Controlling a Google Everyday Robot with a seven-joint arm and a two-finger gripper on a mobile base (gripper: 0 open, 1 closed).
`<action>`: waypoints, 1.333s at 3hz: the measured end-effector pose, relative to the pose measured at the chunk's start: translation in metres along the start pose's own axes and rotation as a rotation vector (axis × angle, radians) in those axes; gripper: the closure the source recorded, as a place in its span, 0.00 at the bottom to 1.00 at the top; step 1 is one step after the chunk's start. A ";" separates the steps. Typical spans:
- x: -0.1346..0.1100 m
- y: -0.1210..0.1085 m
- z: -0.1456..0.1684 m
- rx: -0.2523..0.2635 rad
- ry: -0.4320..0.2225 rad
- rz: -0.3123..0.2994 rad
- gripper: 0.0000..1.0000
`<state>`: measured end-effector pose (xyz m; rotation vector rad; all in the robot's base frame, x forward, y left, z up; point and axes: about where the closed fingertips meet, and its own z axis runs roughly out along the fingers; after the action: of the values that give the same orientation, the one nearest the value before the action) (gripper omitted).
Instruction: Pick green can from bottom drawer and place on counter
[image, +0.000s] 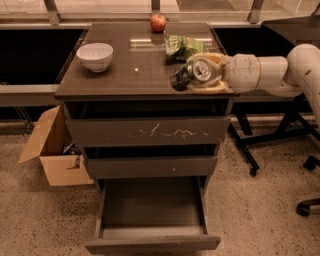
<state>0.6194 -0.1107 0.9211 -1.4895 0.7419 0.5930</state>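
One end effector (192, 76), reaching in from the right, pinches the green can (201, 70) between its two pale fingers. The can is tilted, silver top facing us, over the front right corner of the desk (125, 75). We cannot tell whether it touches the surface. Below, the bottom drawer (152, 244) stands pulled out, with nothing visible inside.

We judge the main risk to be the edge. The can is close to the desk's front lip and right side, so a release here, tilted as it is, could send it rolling off to the floor or into the open drawer. Setting it upright and further in looks safer.

Room to move inward is mixed. A green snack bag (181, 46) lies just behind the end effector, and a red apple (158, 22) sits near the back edge. We see open room in the middle of the desk, with a white bowl (95, 56) well apart at the left.
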 end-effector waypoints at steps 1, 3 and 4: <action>-0.001 -0.035 -0.004 0.030 0.033 0.036 1.00; 0.029 -0.076 0.009 0.186 0.159 0.214 1.00; 0.034 -0.082 0.012 0.211 0.166 0.226 1.00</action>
<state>0.7043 -0.1038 0.9486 -1.2788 1.0787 0.5454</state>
